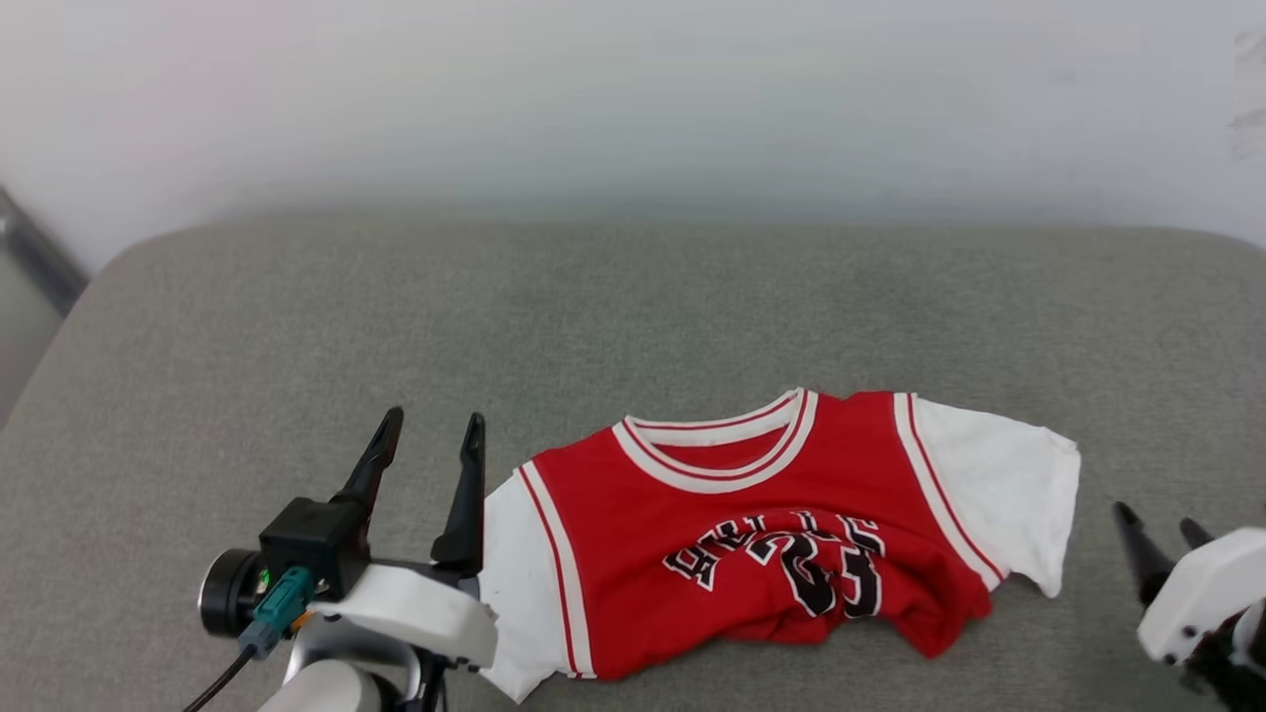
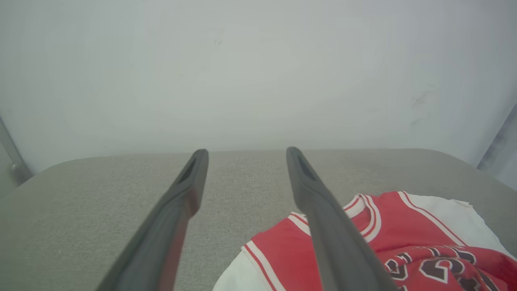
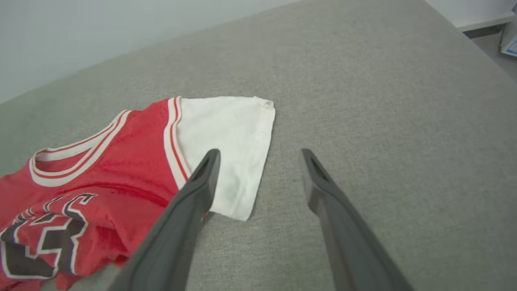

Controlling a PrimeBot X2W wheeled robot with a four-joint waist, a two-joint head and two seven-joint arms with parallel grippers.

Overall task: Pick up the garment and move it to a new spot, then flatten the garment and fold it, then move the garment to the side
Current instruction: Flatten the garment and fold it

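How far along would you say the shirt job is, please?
Looks barely started: the garment lies on the grey cushion, sleeves spread. In hand: nothing; the left hand and right hand stand open beside it. Left: its lower half is bunched, so flattening, folding and moving aside.

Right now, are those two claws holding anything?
Left gripper: open, holding nothing.
Right gripper: open, holding nothing.
The garment lies loose between them.
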